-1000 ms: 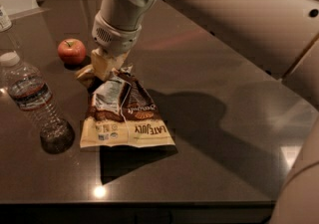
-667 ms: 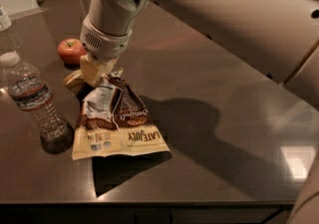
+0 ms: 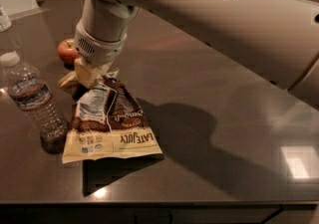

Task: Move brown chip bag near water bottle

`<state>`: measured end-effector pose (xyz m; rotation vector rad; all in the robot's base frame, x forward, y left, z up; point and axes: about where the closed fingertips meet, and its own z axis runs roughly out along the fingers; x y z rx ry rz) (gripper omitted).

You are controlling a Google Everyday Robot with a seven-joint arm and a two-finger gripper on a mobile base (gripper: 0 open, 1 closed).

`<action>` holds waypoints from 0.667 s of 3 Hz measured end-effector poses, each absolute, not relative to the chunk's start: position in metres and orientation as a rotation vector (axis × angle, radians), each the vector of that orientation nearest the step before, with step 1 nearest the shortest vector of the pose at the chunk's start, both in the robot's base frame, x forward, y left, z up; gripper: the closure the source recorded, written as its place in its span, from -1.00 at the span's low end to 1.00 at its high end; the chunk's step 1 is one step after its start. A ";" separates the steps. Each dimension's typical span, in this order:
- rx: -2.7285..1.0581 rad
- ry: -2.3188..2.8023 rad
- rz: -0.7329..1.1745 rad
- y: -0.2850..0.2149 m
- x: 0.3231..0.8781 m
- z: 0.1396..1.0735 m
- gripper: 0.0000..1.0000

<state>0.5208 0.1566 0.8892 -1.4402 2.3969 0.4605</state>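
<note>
The dark, glossy desk [image 3: 234,178] is seen from its near edge, and a bright square reflection [image 3: 295,161] is carried on its surface toward the near-right corner. Left of the middle, not far from the near edge, the brown chip bag [image 3: 110,129] is found. Its cream-tan band with the "LATE JULY" lettering is raised off the desk and faces the near edge, the letters upside down. From there the bag slopes up and away, its dark brown part and white label panel being raised off the surface. A dark shadow [image 3: 199,133] is spread on the desk to the right of the bag.

Just beside the bag's near-left corner, toward the left edge, the water bottle [image 3: 34,99] is stood upright with its white cap on. Whether its base touches the bag cannot be told.

Farther back, the bag's crumpled far end is being let go by the tool [image 3: 82,80] — its tan fingers [image 3: 88,72] are opening around the foil. The tool hangs under a white wrist, and the pale arm [image 3: 214,14] is stretched from there across the top toward the right edge.

Behind the tool, toward the far-left corner, a red apple [image 3: 66,50] is set on the desk — partly hidden by the wrist.
</note>
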 end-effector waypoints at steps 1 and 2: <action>-1.443 2.395 0.461 0.157 0.520 0.889 -0.28; -1.445 2.393 0.459 0.158 0.519 0.890 -0.74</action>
